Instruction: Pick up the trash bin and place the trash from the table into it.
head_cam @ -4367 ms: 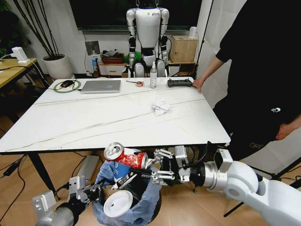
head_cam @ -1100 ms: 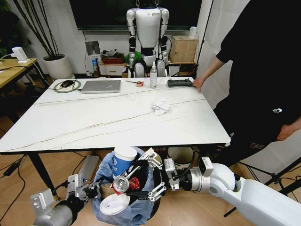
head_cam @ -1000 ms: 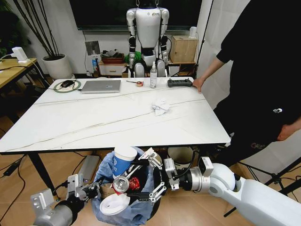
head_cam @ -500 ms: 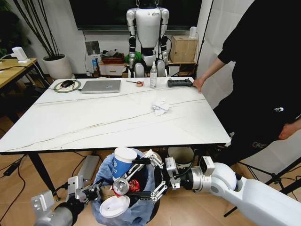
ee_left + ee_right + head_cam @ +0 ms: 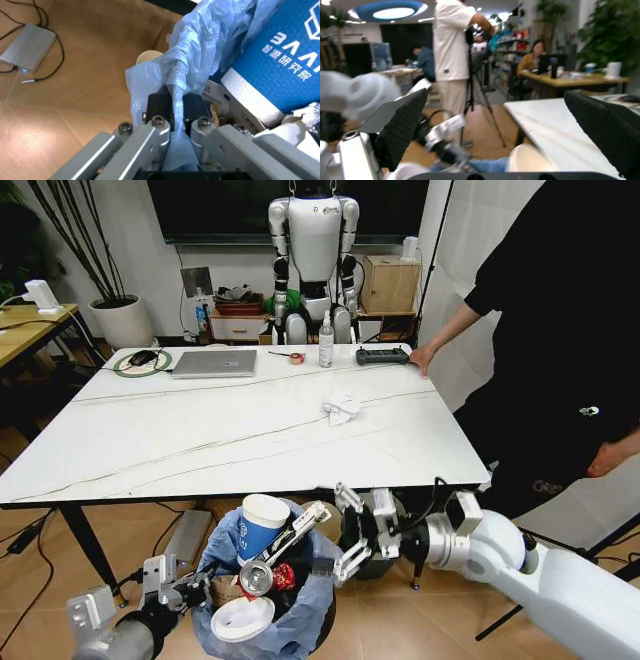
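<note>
Right hand [image 5: 348, 532] hangs below the near edge of the surface [image 5: 200, 430], its fingers spread wide and gripping nothing, just beside the trash bin [image 5: 300, 625] at the bin's right. Left hand [image 5: 185, 588] sits low at the bin's left side, its jaws pinched tight on the rim and on the crinkled light-blue bag [image 5: 192, 67], as the left wrist view shows close up. Inside the bin lie a blue paper cup [image 5: 258, 530] standing tilted, a red drink can [image 5: 262, 577] with its silver top showing, a white lid [image 5: 243, 618] and a piece of brown cardboard [image 5: 227, 588]. A crumpled white tissue [image 5: 340, 406] rests on the white surface, well apart from the bin, toward the far right. At the surface's far right corner a person's hand [image 5: 421, 358] rests on the edge.
</note>
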Motion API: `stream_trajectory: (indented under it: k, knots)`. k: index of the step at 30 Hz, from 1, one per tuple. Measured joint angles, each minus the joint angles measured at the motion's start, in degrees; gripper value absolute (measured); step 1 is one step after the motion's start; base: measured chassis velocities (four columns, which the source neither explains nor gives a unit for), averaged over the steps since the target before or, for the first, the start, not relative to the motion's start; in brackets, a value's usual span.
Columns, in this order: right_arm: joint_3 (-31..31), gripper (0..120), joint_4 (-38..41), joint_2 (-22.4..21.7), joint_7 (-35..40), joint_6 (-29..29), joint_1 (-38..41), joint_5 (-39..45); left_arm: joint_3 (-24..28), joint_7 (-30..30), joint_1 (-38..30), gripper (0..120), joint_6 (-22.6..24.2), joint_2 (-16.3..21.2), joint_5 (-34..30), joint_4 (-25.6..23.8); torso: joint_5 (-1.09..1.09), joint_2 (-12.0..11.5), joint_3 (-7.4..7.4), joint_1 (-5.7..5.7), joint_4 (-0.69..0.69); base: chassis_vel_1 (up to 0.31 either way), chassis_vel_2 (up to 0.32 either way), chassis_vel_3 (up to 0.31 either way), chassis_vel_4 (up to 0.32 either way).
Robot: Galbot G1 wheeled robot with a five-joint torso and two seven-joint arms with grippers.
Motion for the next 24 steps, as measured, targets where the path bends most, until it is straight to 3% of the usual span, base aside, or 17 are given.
stream_trajectory:
  k: [11, 17, 22, 24]
  knots:
    - [4.38, 100, -12.52, 4.30, 13.65, -1.69, 7.82, 1.81, 0.01, 0.06, 0.08, 0, -0.04, -0.02, 0.03, -0.05, 0.01, 0.00, 0.00, 0.00, 0.00, 0.000, 0.000, 0.000, 0.000]
    - [1.47, 100, -20.63, 9.70, 29.37, -7.97, 12.51, -4.04, 0.25, 0.12, 0.36, 0, -0.05, -0.27, 0.05, -0.52, 0.01, -0.01, 0.01, 0.01, 0.01, 0.000, 0.000, 0.000, 0.000]
    - [-0.25, 100, -26.43, 12.47, 31.26, -10.41, 14.96, -6.58, 0.11, 0.13, 0.56, 0, -0.04, -0.29, 0.05, -0.54, 0.00, 0.00, 0.01, 0.01, 0.01, 0.000, 0.000, 0.000, 0.000]
    - [-1.98, 100, -33.67, 15.23, 32.44, -11.75, 17.89, -9.33, -0.09, 0.15, 0.69, 0, -0.05, -0.38, 0.05, -0.56, 0.00, -0.01, 0.01, 0.01, 0.00, 0.000, 0.000, 0.000, 0.000]
